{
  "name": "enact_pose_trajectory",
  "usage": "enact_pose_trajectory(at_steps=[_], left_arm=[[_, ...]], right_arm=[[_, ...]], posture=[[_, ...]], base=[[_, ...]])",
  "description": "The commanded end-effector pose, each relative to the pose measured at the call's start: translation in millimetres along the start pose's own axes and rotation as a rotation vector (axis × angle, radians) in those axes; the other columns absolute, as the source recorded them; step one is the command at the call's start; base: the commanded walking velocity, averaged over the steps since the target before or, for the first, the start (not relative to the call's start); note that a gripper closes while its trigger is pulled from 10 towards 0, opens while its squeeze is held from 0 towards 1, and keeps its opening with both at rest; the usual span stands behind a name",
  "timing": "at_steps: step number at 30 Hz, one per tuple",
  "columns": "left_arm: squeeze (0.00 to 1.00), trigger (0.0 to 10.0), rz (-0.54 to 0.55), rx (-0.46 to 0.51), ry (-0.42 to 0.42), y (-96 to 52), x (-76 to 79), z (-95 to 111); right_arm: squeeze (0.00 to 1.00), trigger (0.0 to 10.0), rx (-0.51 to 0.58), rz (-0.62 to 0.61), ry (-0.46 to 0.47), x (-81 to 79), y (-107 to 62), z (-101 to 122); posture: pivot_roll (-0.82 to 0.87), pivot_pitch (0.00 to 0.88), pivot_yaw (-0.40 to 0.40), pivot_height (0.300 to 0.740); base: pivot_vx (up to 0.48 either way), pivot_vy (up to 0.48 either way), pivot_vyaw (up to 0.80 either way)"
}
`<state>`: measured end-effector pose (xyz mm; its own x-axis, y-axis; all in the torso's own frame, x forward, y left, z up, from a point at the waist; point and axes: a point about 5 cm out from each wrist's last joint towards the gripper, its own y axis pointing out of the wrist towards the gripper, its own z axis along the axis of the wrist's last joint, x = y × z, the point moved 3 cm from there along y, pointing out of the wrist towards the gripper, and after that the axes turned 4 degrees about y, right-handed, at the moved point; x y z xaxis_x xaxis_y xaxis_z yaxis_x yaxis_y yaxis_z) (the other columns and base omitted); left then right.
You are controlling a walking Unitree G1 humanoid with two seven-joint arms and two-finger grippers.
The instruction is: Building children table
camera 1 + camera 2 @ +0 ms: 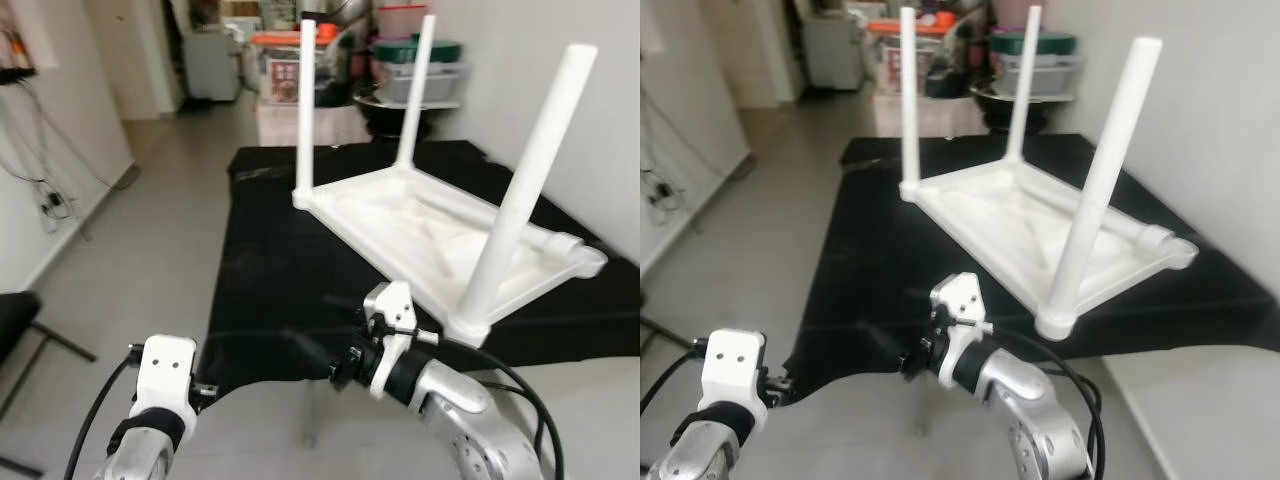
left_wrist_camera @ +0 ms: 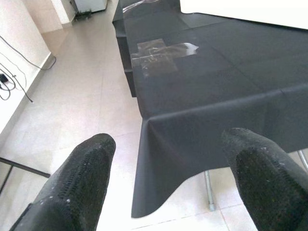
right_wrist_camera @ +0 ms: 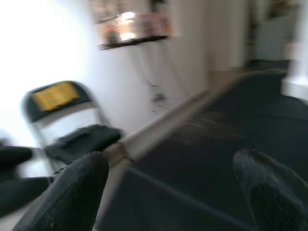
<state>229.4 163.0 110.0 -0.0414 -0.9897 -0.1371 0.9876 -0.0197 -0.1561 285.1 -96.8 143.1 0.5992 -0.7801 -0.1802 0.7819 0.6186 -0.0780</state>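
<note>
- Black cloth (image 1: 270,290) covers a low work table in a tiled room, with storage boxes (image 1: 290,65) stacked at the far end. In the left eye view, a white plastic children's table (image 1: 440,235) lies upside down on the cloth to the right of centre, three legs (image 1: 525,185) screwed in and pointing up; a fourth leg looks to lie loose in the upturned top near its right corner, though I cannot be sure.
- The right eye view gives the same scene: the right gripper (image 1: 895,355) reaches leftward over the near edge of the cloth, apart from the table's nearest corner (image 1: 1055,325); the left gripper (image 1: 780,385) hovers low, beside the cloth's hanging corner.
- Left wrist view: its two black fingers (image 2: 79,180) are spread wide with nothing between them — below are the cloth edge, strips of clear tape stuck on the cloth, and the pale floor.
- Right wrist view, blurred: fingers (image 3: 77,187) also spread wide and empty, facing a folding chair (image 3: 67,122) by the wall.
- Judging by its look, the table is light, stiff and smooth, so likely slippery; the rim near a leg socket or a leg's base seems the surest hold.
</note>
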Motion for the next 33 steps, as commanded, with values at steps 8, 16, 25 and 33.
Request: enact_pose_trajectory(at_steps=[8,16,25,33], left_arm=[[0.00,10.0,-0.035,0.017,-0.036,2.4,7.7,4.9],[0.00,10.0,-0.041,0.026,-0.046,4.3,8.8,5.4],[0.00,10.0,-0.046,0.032,-0.057,4.9,8.9,6.6],[0.00,10.0,-0.032,0.079,-0.055,10.7,3.0,17.1]], right_arm=[[0.00,10.0,-0.045,-0.213,-0.123,40.1,-2.6,-6.7],[0.00,10.0,-0.047,-0.201,-0.122,38.6,0.3,-9.6],[0.00,10.0,-0.042,-0.191,-0.148,38.4,5.2,-11.8],[0.00,10.0,-0.035,-0.198,-0.154,39.8,8.1,-12.3]], posture=[[-0.02,0.013,0.012,0.740],[-0.03,0.016,0.009,0.740],[-0.03,0.017,0.012,0.740],[-0.01,0.014,0.010,0.740]], base=[[0.000,-0.451,0.00],[0.000,-0.461,0.00],[0.000,-0.467,0.00],[0.000,-0.167,0.00]])
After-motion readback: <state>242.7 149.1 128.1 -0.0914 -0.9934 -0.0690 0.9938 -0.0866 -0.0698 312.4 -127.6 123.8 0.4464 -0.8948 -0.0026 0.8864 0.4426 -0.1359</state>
